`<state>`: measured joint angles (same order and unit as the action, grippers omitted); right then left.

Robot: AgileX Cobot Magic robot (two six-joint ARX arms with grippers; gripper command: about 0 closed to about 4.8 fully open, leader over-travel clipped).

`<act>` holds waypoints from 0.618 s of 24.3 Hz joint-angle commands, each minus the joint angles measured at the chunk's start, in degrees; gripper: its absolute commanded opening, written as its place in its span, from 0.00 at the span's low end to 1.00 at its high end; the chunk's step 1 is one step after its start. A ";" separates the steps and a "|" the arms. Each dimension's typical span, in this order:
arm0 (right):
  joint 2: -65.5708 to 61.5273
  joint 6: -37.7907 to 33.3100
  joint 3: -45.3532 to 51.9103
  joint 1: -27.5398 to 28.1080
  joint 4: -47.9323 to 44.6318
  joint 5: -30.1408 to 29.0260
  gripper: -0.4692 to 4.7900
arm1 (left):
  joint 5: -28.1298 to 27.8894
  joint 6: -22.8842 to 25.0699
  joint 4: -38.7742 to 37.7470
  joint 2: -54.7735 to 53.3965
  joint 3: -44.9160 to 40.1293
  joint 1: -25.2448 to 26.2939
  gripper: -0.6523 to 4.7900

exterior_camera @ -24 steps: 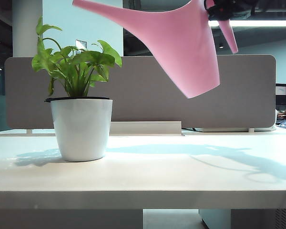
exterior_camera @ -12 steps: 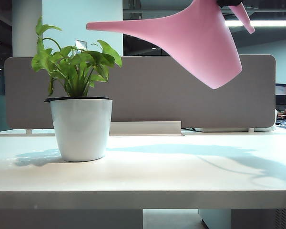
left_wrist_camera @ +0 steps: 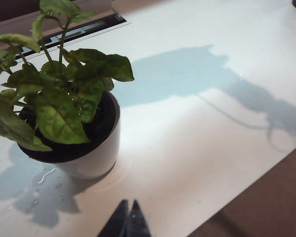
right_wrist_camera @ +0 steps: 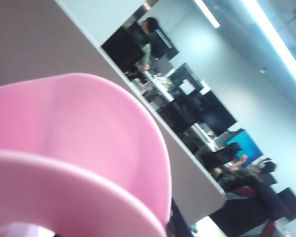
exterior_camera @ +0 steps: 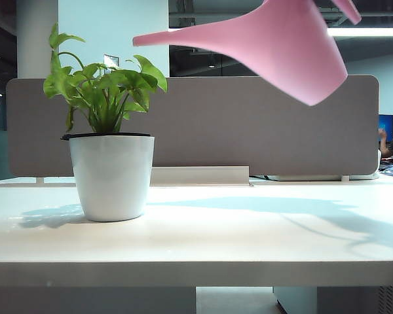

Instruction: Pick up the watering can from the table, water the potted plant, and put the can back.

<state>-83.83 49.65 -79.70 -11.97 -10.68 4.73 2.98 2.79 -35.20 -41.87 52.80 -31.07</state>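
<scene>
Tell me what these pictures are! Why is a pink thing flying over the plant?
A robot with two arms took these. One camera looks across the white table. There the pink watering can hangs in the air, tipped, its spout towards the potted plant. It isn't flying: the right arm carries it, but that arm's pincer is out of the picture. The right wrist camera sees the can's pink body up close. The left wrist camera looks down on the plant; the left pincer hangs shut and empty above the table near the pot.

The watering can (right_wrist_camera: 84,148) fills the near field as a blurred pink curved body tilted across the frame, with a grey partition (right_wrist_camera: 34,44) behind it and office desks (right_wrist_camera: 187,113) beyond.
</scene>
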 commanded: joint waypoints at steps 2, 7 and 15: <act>1.03 1.68 -2.75 -0.20 -5.01 0.07 0.08 | 0.07 0.02 0.55 0.13 0.04 -0.07 0.13; 1.14 4.72 -4.68 -0.20 -4.98 0.04 0.08 | 0.07 0.02 0.57 0.13 0.04 -0.07 0.13; 1.16 5.22 -5.22 -0.81 -4.81 -0.59 0.08 | 0.07 0.02 0.55 0.13 0.04 -0.07 0.13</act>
<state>-83.70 54.89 -84.05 -12.08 -11.03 4.29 2.98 2.79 -35.20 -41.85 52.80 -31.07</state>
